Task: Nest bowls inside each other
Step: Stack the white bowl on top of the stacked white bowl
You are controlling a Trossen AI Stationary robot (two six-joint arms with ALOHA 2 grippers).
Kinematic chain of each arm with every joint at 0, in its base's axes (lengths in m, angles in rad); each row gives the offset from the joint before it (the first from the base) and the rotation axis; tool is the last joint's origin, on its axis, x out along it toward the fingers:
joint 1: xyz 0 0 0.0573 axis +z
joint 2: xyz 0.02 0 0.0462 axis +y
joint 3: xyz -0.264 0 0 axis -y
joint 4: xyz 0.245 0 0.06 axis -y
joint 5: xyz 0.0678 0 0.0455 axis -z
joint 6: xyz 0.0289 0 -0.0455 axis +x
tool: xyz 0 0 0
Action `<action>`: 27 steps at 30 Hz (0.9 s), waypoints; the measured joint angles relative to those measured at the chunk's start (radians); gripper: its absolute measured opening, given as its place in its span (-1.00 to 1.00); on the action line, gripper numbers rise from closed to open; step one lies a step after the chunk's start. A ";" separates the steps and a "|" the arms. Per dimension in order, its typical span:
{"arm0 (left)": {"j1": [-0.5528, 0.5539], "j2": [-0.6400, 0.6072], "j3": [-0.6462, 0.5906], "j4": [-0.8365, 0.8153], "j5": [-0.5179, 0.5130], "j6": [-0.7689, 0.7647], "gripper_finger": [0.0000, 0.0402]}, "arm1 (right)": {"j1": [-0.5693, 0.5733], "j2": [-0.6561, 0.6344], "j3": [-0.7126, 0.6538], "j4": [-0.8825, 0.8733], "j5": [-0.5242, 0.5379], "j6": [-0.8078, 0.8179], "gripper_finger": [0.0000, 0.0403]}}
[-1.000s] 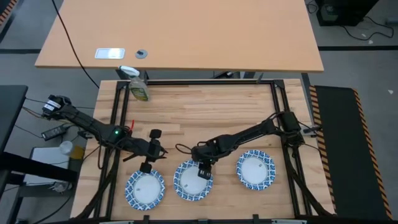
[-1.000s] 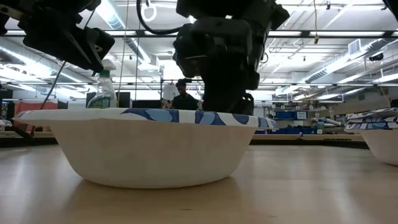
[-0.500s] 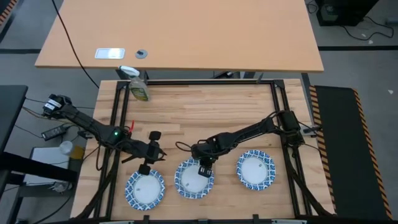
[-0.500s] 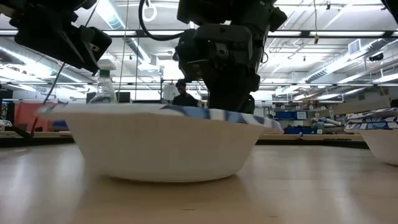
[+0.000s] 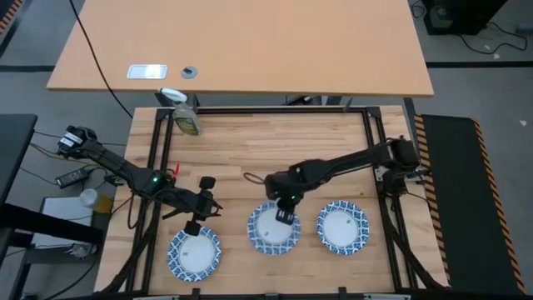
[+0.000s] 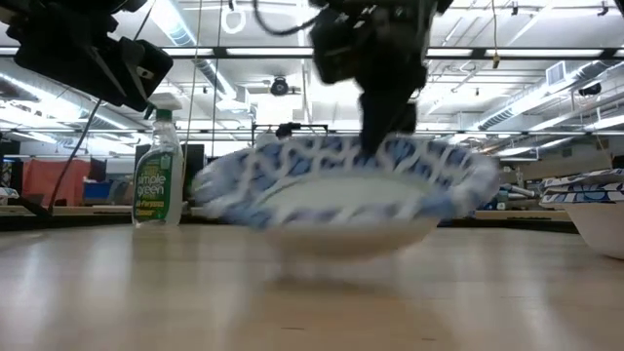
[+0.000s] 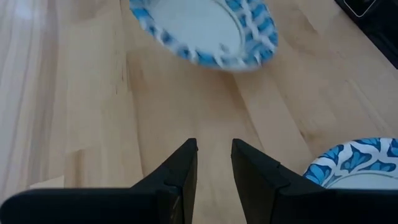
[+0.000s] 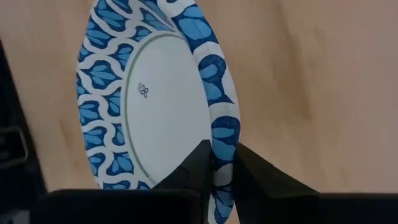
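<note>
Wooden table (image 5: 266,158): three bowls along near edge. Right gripper (image 5: 286,215) clamped on middle bowl (image 5: 274,228) rim, bowl tilted, apparently lifted off table. Left gripper (image 5: 198,218), fingers slightly apart, empty, above left bowl (image 5: 195,253).

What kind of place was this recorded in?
Most likely a robotics lab or workshop: the wooden table sits in a black frame with two arms mounted, and the low view shows an open hall with ceiling strip lights and cluttered benches behind.
</note>
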 joint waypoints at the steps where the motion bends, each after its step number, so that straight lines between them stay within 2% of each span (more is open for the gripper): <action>1: 0.002 0.000 0.000 0.000 0.000 0.000 -0.48 | -0.003 -0.025 0.000 -0.028 -0.001 -0.007 -0.70; 7: 0.024 0.000 0.000 0.011 0.000 0.008 -0.48 | -0.020 -0.154 0.000 -0.144 -0.098 -0.070 -0.70; 12: 0.041 0.000 0.000 0.024 -0.001 0.008 -0.48 | -0.022 -0.254 0.000 -0.307 -0.176 -0.076 -0.70; 17: 0.043 0.000 0.000 0.058 -0.001 0.034 -0.48 | 0.012 -0.334 -0.022 -0.495 -0.167 -0.039 -0.70; 27: 0.043 0.000 0.000 0.134 -0.041 0.103 -0.48 | 0.024 -0.544 -0.333 -0.504 -0.133 0.090 -0.70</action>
